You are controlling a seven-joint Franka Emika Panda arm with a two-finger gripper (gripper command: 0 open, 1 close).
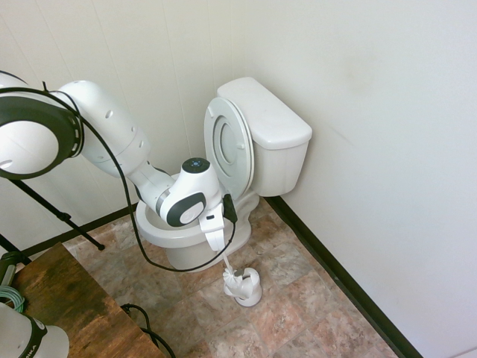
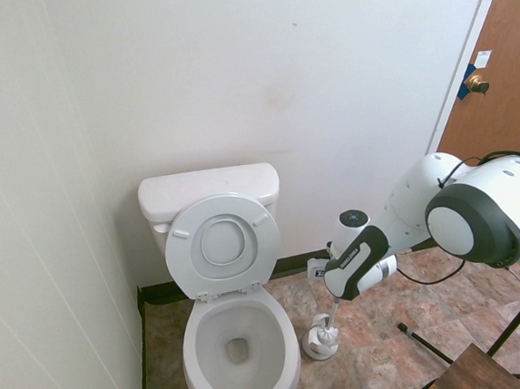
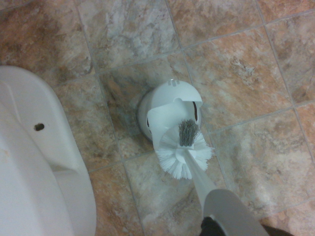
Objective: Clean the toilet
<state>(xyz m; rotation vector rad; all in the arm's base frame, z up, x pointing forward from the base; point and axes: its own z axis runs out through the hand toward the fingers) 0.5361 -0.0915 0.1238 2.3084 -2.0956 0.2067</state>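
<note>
A: State the position of the toilet.
B: It stands on the tiled floor, with its tank against the wall. The lid is raised and the bowl is open.
A: Where does it lie relative to the tool?
B: Just beside it. The tool is off the side of the bowl, above the floor.
A: State of the tool?
B: Closed on the brush, handle slanting, bristles downward.
A: Holder?
B: On the floor beside the toilet. The bristles are at its open side; contact cannot be confirmed.
</note>
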